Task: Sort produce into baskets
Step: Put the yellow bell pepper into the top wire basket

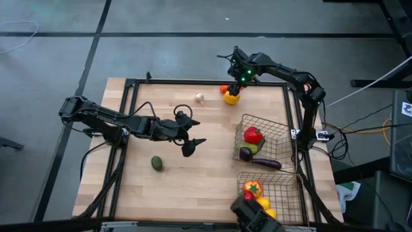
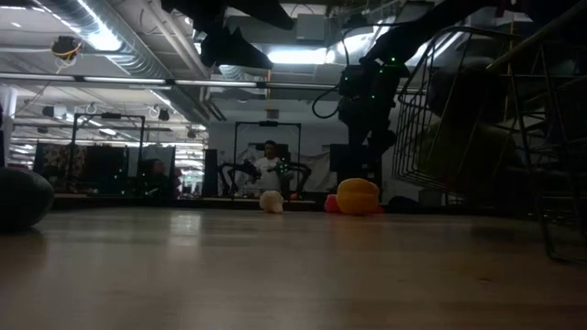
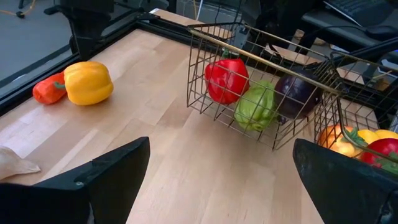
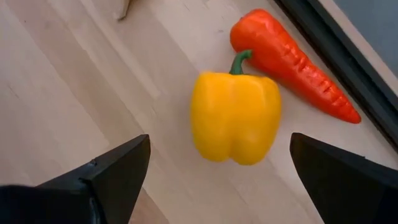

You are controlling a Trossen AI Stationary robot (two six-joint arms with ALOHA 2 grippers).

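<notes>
Yellow pepper (image 4: 235, 116) at upper centre of the worktop (image 1: 193, 174) sits under our right end effector (image 1: 233, 90), fingers wide and empty; next, we judge, descend, close, carry to a basket (image 1: 261, 143).

the nearer basket (image 1: 270, 190) is just above the high view's bottom edge, a dark robot part (image 1: 254, 216) covering its corner. in the low view the dark round thing (image 2: 23, 197) at the left edge is cropped and too dim to name. the pale piece (image 4: 122, 7) in the right wrist view is cut off.
</notes>
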